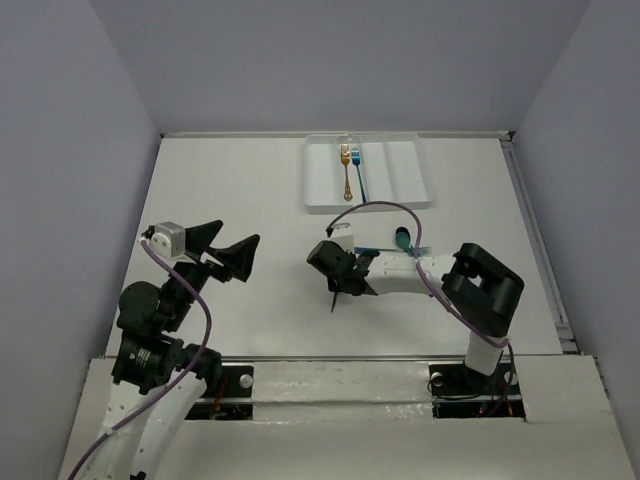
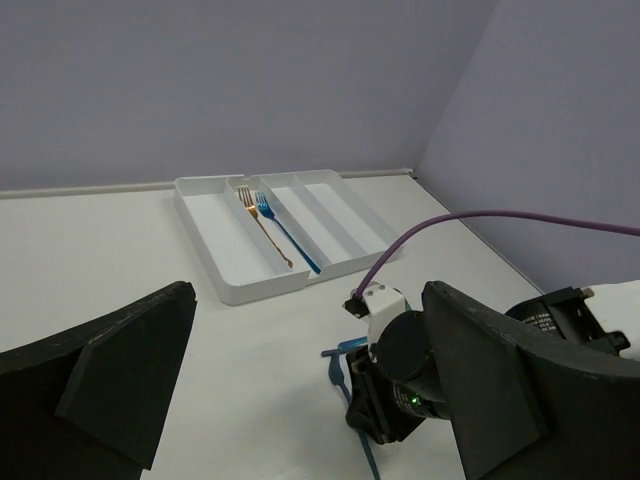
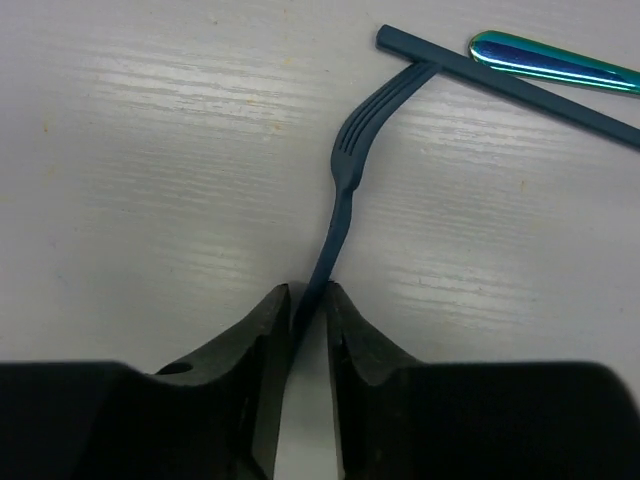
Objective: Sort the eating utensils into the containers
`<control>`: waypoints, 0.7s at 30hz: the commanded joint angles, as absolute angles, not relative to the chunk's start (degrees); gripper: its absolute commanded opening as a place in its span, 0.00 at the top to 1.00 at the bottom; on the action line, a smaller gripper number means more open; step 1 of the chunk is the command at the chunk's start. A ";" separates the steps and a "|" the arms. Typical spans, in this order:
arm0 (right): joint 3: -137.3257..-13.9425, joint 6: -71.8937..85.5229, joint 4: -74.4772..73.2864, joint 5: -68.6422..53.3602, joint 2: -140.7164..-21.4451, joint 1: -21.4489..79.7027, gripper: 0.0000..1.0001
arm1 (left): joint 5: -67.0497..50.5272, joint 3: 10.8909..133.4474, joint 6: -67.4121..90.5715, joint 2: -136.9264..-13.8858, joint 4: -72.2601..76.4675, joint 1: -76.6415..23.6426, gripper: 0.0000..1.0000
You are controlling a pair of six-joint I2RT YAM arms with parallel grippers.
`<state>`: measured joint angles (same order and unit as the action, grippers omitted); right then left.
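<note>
white tray (image 1: 325,185) at 12 o'clock holds gold fork (image 1: 346,165) and blue fork (image 1: 358,172) side by side, left gripper (image 1: 238,232) gapes wide at 8 o'clock, right gripper (image 3: 308,295) pinches dark fork (image 3: 345,190) by its handle, tines touching dark stick (image 3: 520,85) at 1 o'clock

Three forks are in view: one gold fork (image 1: 347,175), one blue fork (image 1: 360,178) and one dark blue fork (image 3: 345,190). There is one dark blue stick (image 3: 510,88) and one teal utensil (image 3: 550,60), apparently a spoon. One white tray (image 1: 322,175) has four compartments. There are two claws: the left claw (image 1: 238,236) and the right claw (image 3: 308,300).
</note>
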<state>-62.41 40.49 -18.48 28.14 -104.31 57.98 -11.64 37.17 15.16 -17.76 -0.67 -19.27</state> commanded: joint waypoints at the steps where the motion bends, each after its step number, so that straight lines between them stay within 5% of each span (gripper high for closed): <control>1: -61.27 42.97 -18.11 29.27 -103.46 57.92 0.83 | -12.48 38.41 15.47 -17.14 2.64 -18.90 0.01; 8: -59.24 44.91 -21.53 33.74 -98.45 57.92 1.00 | -12.66 38.41 15.56 -17.31 2.64 -18.90 0.01; 15: -59.06 39.67 -20.05 34.72 -89.05 57.92 1.00 | -12.39 38.41 15.56 -17.23 2.55 -18.90 0.01; 21: -61.60 24.73 -8.19 23.58 -86.22 44.52 1.00 | -12.22 38.41 15.56 -16.96 2.37 -18.90 0.01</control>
<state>-58.46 36.03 -18.35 29.54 -87.70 53.84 -11.81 37.17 15.18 -17.76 -0.67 -19.27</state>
